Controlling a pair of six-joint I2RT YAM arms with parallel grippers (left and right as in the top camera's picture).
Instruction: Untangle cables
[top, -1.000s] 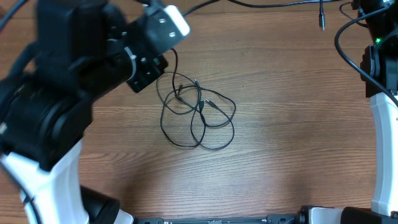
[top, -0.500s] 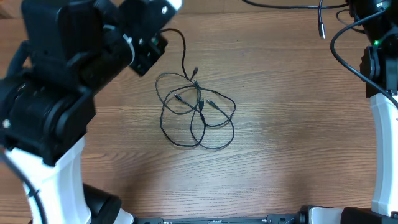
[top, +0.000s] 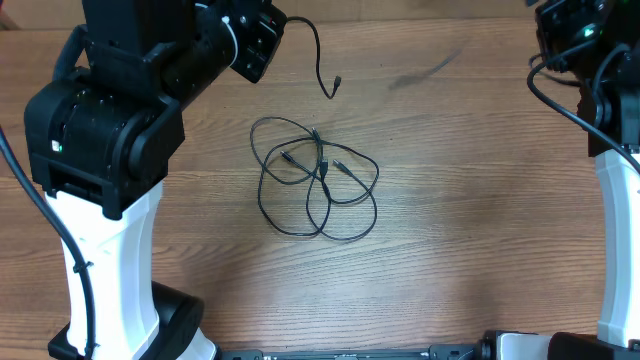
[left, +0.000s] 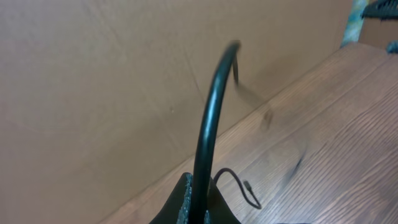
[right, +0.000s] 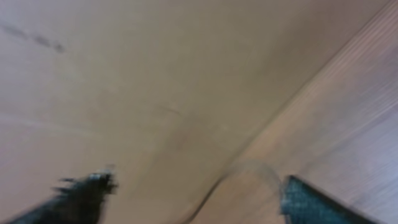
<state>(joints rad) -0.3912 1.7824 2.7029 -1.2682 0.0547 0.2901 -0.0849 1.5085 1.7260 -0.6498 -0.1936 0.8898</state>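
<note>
A tangle of thin black cables (top: 318, 182) lies in loops on the wooden table (top: 470, 220) at centre. My left gripper (top: 266, 30) is at the far left, shut on one black cable (left: 206, 118). That cable arcs away from the jaws, and its plug end (top: 335, 88) hangs free above the tangle, apart from it. In the left wrist view the gripper (left: 199, 190) pinches the cable between its pads. My right gripper (right: 196, 193) is open wide at the far right with nothing between its fingers. A faint blurred cable streak (top: 430, 68) shows on the table's far side.
A brown cardboard wall (left: 112, 74) runs along the table's back edge. The left arm's bulky black body (top: 110, 110) covers the left side of the table. The right arm (top: 610, 120) and its own wiring stand along the right edge.
The left gripper has drawn back toward the far left with its cable, pulling the plug end out of the tangle. The right gripper has opened and let go of its cable.
</note>
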